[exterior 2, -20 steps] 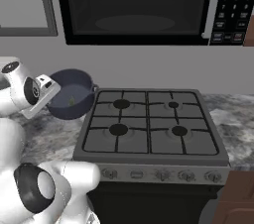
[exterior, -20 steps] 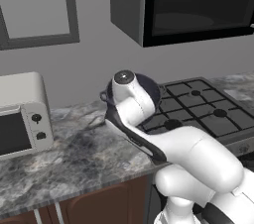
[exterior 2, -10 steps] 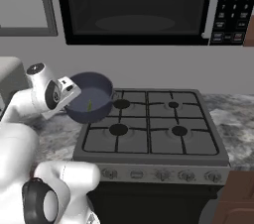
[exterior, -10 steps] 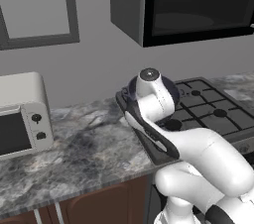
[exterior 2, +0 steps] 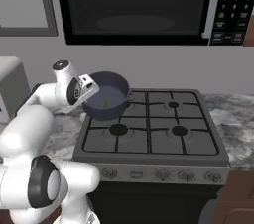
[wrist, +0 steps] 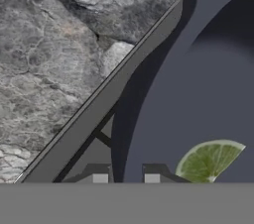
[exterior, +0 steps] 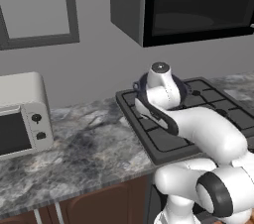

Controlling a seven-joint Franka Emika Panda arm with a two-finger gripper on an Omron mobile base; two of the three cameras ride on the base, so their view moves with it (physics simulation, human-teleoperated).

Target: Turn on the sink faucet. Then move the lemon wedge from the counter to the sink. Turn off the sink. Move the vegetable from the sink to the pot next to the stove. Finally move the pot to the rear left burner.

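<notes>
While the end effector (wrist: 126, 177) grips the pot's (exterior 2: 105, 101) rim, its two dark fingertips (wrist: 99, 177) stand one on each side of the thin wall, closed on it. That pot is dark blue-grey, round and deep, with a small side handle on the far side from the end effector, and it sits over the stove's (exterior 2: 151, 129) rear left burner; I cannot tell whether it rests on the grate or hangs just above. Inside it, near the wall by the fingertips, lies the lemon wedge (wrist: 208, 160), a pale yellow-green slice with a light rind and radiating segments. Beside the stove runs the grey marbled counter (exterior: 84, 153), and a white toaster oven (exterior: 22, 114) stands on it well away from the stove.
</notes>
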